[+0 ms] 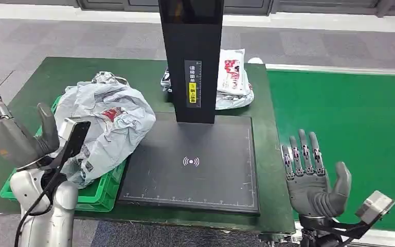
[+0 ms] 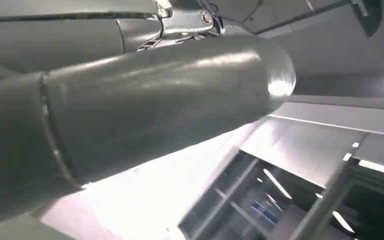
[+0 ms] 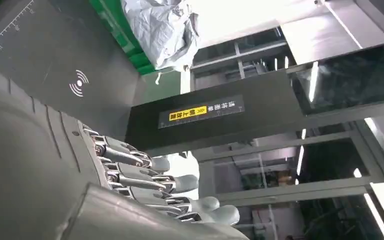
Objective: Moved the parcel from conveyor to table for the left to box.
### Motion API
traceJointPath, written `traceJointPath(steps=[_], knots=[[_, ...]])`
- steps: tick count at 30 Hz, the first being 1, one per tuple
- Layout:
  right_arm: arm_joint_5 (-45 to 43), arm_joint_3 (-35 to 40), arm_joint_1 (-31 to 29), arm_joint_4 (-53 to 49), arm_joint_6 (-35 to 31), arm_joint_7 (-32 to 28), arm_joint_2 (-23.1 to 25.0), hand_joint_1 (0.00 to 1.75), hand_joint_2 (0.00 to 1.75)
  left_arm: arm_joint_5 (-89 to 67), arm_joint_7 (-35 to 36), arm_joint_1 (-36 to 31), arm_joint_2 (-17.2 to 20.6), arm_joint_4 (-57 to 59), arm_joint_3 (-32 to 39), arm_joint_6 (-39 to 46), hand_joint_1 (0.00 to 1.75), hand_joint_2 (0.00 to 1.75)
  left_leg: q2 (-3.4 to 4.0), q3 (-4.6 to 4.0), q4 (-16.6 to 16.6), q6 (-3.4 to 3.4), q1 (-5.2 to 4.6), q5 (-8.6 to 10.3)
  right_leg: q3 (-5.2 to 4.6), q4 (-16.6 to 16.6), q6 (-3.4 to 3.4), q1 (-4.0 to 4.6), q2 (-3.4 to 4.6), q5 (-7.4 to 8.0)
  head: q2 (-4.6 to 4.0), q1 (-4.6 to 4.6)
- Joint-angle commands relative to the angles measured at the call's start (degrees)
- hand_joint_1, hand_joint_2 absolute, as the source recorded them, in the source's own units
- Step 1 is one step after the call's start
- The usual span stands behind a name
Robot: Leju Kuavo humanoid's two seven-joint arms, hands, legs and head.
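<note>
A white parcel (image 1: 233,77) with red print lies on the green counter (image 1: 267,154), at its far edge just right of the black upright post (image 1: 191,56) and partly behind it. Its long axis runs from near to far, the far end toward the back edge of the counter; its near end sits on a crumpled grey bag. The green conveyor (image 1: 349,139) runs along the counter's right side.

The right hand (image 1: 313,177) is raised between counter and conveyor, palm up, its fingers (image 1: 303,152) spread and holding nothing. The left hand (image 1: 10,131) is raised at the counter's left, fingers apart, also holding nothing.

A black scanner pad (image 1: 195,164) lies in front of the post. Left of it, a green crate (image 1: 100,193) holds a heap of grey bags (image 1: 110,121).
</note>
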Motion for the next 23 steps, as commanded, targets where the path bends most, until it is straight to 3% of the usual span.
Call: traceJointPath(steps=[1, 3, 4, 6, 10, 12, 13, 14, 20, 23], knots=[[0.15, -1.95, -1.02, 1.72, -0.01, 0.21, 0.46, 0.0, 0.0, 4.2, -3.32, -0.74, 0.34, 0.81, 3.73, 4.05, 0.0, 0.0, -0.08, 0.03, -0.03, 0.02, 0.02, 0.0, 0.05, -0.05, 0.0, 0.01, 0.0, 0.0, 0.0, 0.0], [0.53, -2.08, -0.59, 1.83, -0.42, -0.14, 0.46, 0.0, 0.0, 15.83, -19.26, 1.23, -4.68, -5.91, 5.11, 4.05, 0.0, 0.0, -0.04, -0.03, 0.0, 0.03, 0.05, -0.02, 0.02, -0.07, 0.01, 0.04, 0.06, 0.01, 0.0, -0.02], [1.43, -2.43, -0.22, 1.61, -1.19, -0.65, 0.61, 0.0, 0.0, 26.05, -27.73, 3.79, -4.9, -8.15, 0.71, 4.05, 0.0, 1.75, -0.04, -0.01, -0.02, 0.05, 0.09, -0.03, 0.06, -0.14, 0.02, 0.07, 0.11, 0.04, 0.0, 0.0], [1.58, -2.58, 0.01, 1.45, -1.05, -0.78, 0.48, 0.0, 0.0, 26.3, -28.83, 5.43, -6.5, -9.9, -1.55, 4.05, 0.0, 1.75, -0.08, -0.03, -0.04, 0.06, 0.02, -0.04, 0.04, -0.1, 0.03, 0.0, 0.02, -0.01, 0.0, 0.0], [1.58, -2.59, -0.05, 1.42, -1.03, -0.79, 0.51, 0.0, 0.0, 26.28, -28.68, 5.05, -6.29, -9.46, -1.42, 4.05, 0.0, 1.75, -0.15, -0.04, -0.01, 0.16, 0.04, -0.09, 0.03, -0.08, 0.06, -0.07, -0.07, -0.05, 0.0, 0.0], [2.0, -2.79, -0.04, 1.36, -1.5, -0.79, 0.68, 0.0, 0.0, 29.46, -29.52, 5.25, -4.67, -9.0, -3.48, 4.05, 0.0, 1.75, -0.17, -0.05, -0.02, 0.19, 0.04, -0.09, 0.03, -0.11, 0.06, -0.07, -0.1, -0.03, 0.0, 0.0], [2.72, -3.19, 0.17, 1.22, -2.33, -0.77, 0.87, 0.0, 0.0, 34.14, -31.41, 7.07, -2.86, -9.87, -8.04, 3.89, 0.0, 1.75, -0.18, -0.02, -0.07, 0.19, 0.05, -0.07, 0.08, -0.17, 0.05, -0.06, -0.08, 0.0, 0.0, 0.0], [3.4, -3.54, 0.29, 1.18, -3.11, -0.58, 1.03, 0.0, 1.75, 36.03, -32.37, 8.4, -2.67, -10.82, -11.15, 2.83, 0.0, 1.75, -0.21, 0.01, -0.13, 0.19, 0.07, -0.04, 0.1, -0.22, 0.03, -0.05, -0.06, 0.03, 0.0, -0.02], [6.6, -5.03, 0.24, 1.94, -5.82, 0.69, 1.65, 0.0, 1.75, 41.99, -33.58, 11.51, -2.41, -11.21, -26.28, -1.99, 0.0, 1.75, -0.38, -0.04, -0.04, 0.23, 0.02, -0.08, 0.08, -0.16, 0.09, -0.06, -0.31, -0.07, 0.0, 0.0], [12.78, -5.72, 0.97, 0.97, -11.55, 2.16, 2.66, 0.0, 1.75, 49.73, -30.58, 9.82, -3.08, -7.11, -29.88, -12.8, 0.0, 1.75, -0.28, -0.03, -0.05, 0.22, 0.02, -0.09, 0.08, -0.15, 0.07, -0.08, -0.23, -0.05, 0.0, -0.02]])
